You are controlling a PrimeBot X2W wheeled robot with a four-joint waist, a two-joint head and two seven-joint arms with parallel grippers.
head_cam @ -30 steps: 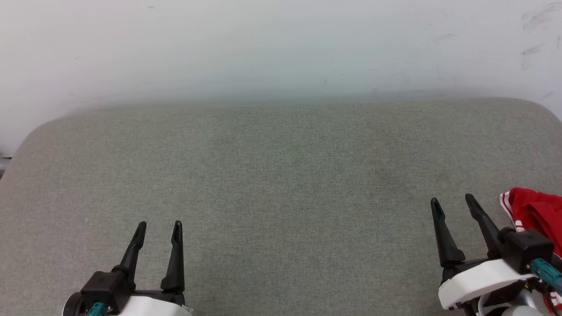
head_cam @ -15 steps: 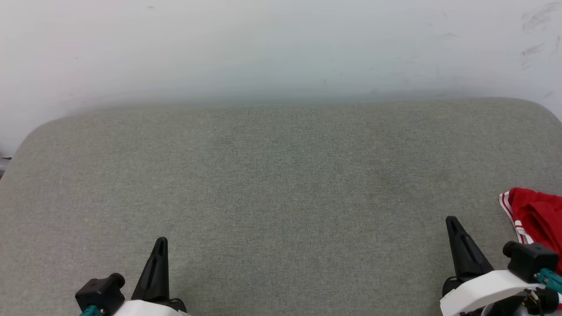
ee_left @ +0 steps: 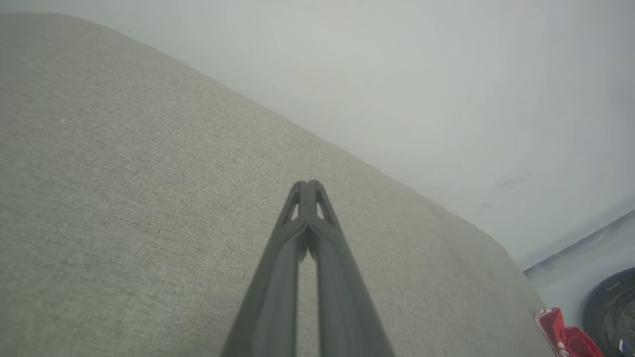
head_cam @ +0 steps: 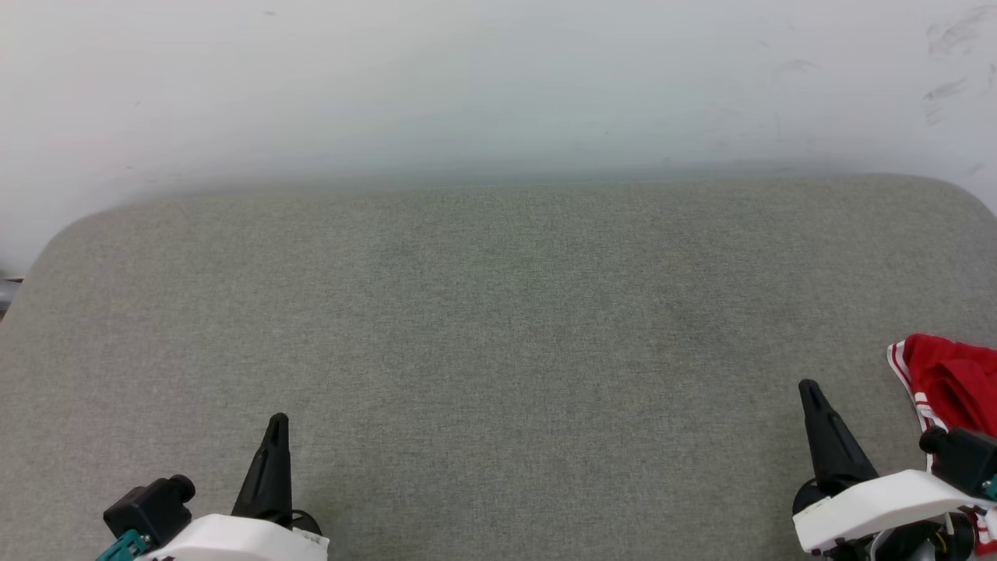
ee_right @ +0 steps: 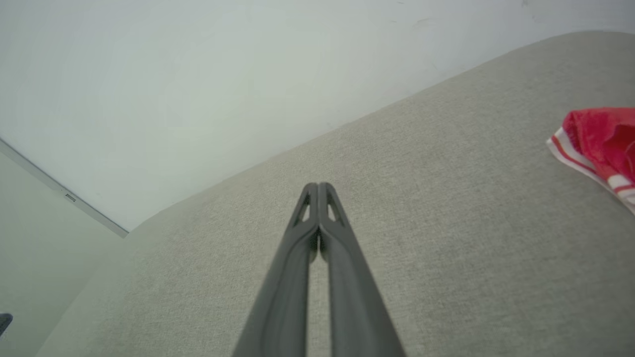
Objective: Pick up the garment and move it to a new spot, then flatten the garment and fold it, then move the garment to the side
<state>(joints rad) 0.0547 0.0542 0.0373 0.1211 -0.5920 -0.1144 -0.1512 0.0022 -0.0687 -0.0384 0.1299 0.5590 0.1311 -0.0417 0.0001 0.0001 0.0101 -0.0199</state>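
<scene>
The desk (head_cam: 498, 327) is covered in grey-green woven fabric, with rounded far corners, and its far edge meets a white wall (head_cam: 498, 86). A crumpled red shirt (head_cam: 952, 380) with red-and-white striped trim lies on it at the near right edge.

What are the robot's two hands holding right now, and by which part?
Nothing. The left hand and the right hand are both shut tight and empty; the red garment lies apart on the grey cushion.
</scene>
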